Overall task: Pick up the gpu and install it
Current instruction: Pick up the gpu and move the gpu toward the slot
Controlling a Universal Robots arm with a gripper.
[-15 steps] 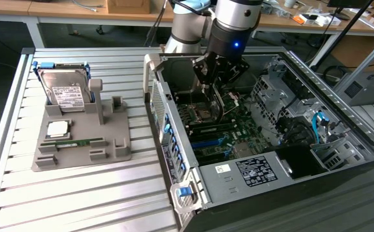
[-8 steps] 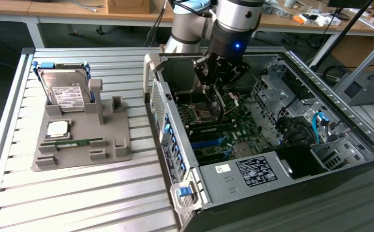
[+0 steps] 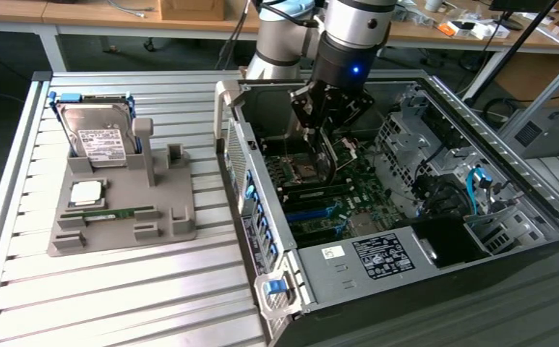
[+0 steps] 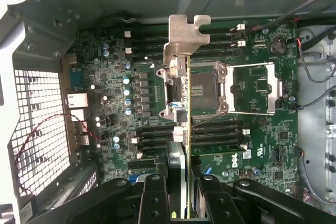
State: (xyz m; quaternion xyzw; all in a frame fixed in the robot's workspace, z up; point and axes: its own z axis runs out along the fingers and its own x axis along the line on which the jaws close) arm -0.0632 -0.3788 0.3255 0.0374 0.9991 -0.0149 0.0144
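— What is laid on the slatted table (image 3: 115, 289)?
— An open computer case (image 3: 356, 282), with its motherboard (image 4: 110, 103) exposed.
— Where is the gpu (image 4: 185, 103) found?
— Above the motherboard, turned edge-on and clamped between the narrowly set fingers (image 4: 153, 198) of the gripper (image 4: 182, 182).
— And its long axis?
— It is pointed sideways from the fingertips, roughly parallel to the motherboard, silver bracket (image 4: 184, 38) farthest out. Whether the motherboard is touched cannot be told.
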